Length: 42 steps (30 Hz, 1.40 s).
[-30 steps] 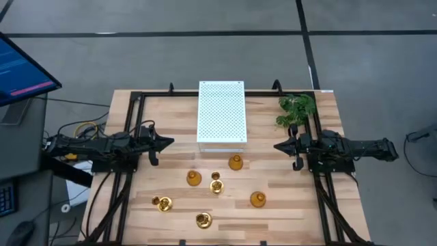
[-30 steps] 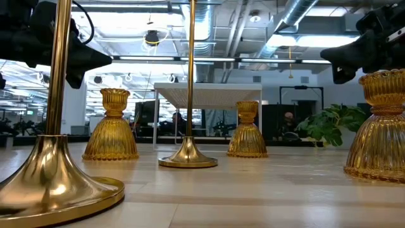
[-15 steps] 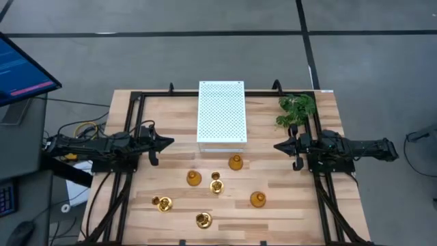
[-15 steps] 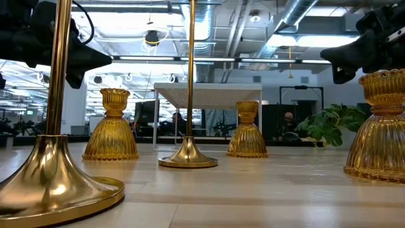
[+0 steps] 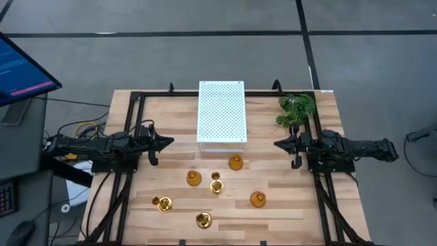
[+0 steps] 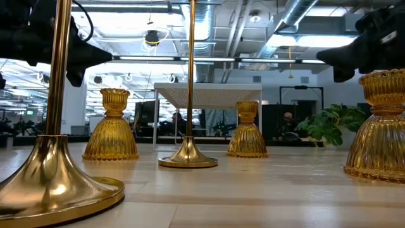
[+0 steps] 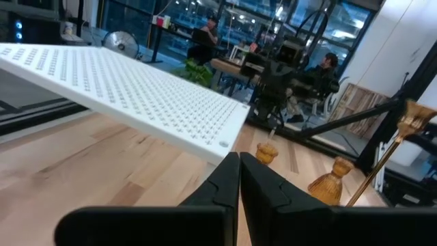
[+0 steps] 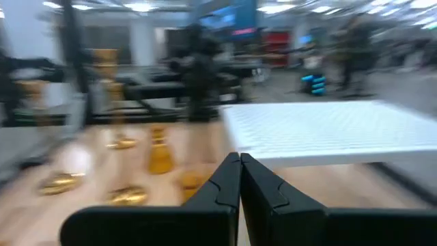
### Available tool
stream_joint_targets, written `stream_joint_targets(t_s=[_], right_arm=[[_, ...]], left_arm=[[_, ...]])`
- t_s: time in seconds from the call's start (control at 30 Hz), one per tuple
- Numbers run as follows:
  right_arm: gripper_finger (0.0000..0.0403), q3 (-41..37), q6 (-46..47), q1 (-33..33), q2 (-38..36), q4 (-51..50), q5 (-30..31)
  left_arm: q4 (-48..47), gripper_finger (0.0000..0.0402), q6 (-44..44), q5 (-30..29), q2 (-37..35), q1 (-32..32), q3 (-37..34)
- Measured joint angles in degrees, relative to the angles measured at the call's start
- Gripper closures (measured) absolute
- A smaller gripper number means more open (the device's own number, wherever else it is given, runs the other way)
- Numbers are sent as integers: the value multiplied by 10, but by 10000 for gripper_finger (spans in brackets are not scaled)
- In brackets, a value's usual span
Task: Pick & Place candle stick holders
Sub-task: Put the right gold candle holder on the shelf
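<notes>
1. high view: you are looking at six candle stick holders [image 5: 217, 184] sitting loose on the wooden table [image 5: 293, 208], in the lower middle of the frame, just below the white perforated box [image 5: 220, 111].
2. one squat holder [image 5: 235, 162] is standing nearest the box's lower edge; another [image 5: 194, 178] is sitting to its lower left, and a third [image 5: 257, 199] is sitting toward the lower right.
3. two flared-base holders [image 5: 162, 203] are resting at the lower left and lower centre, well apart from each other.
4. your left gripper [image 5: 166, 142] is hanging at the left middle of the frame, tip pointing right toward the box, fingers pressed together and pinching nothing.
5. your right gripper [image 5: 278, 145] is hanging at the right middle, tip pointing left, fingers also pressed together and gripping nothing.
6. a green leafy plant [image 5: 296, 110] is sitting at the upper right of the table, just above the right arm.
7. in the low view, a tall thin stem [image 6: 190, 82] is rising at centre, and ribbed holders [image 6: 113, 126] are standing behind it on either side.
</notes>
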Motion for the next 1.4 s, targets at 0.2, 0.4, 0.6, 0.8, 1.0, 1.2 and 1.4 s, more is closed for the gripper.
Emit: stream_joint_targets(t_s=[0.2,0.4,0.6,0.8,1.0,1.2,1.4], right_arm=[[403,0,-52,-16,0,5,29],[403,0,18,-14,0,5,28],[403,0,325,-14,0,29,28],[403,0,422,-14,0,65,28],[403,6,471,-15,0,78,28],[375,48,364,-10,3,79,24],[293,136,229,10,107,69,27]], left_arm=[[6,389,-3,0,0,0,0],[58,389,-65,-1,0,0,0],[180,389,-115,-10,0,0,0],[283,389,-104,-10,7,0,3],[280,398,-119,-33,116,0,57],[277,398,-104,-25,271,0,138],[276,398,-68,-31,301,0,182]])
